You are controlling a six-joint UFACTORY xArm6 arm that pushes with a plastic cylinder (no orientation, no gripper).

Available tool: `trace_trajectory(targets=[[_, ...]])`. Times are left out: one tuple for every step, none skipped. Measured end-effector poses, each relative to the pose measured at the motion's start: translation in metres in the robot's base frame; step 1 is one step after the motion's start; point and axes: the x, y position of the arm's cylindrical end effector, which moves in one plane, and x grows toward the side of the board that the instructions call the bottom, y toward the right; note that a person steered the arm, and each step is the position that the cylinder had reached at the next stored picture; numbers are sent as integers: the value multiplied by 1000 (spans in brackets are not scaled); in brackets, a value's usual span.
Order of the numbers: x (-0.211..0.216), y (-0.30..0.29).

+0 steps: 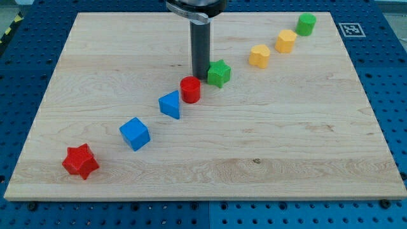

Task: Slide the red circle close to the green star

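Red circle already sits just left of the green star at mid-tabletop, a narrow gap between them. Any last nudge should be short and gentle, from the circle's left, so the star stays put. My tip stands upright just behind both; I have no fingers to open or close

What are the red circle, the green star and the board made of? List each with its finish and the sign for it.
Red circle: probably plastic or painted wood; even, saturated colour with a soft sheen, no grain.
Green star: likely the same; uniform colour, crisp moulded edges.
Board: wood, light and matte; plank seams, grain lines and a small knot show.
My tip stands just left of the star, just behind the circle.
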Motion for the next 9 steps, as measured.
trace_trajectory(targets=[[0,8],[0,-11],[0,-61],[18,-91],[49,-93],[49,-93],[49,-80],[49,-49],[49,-21]])
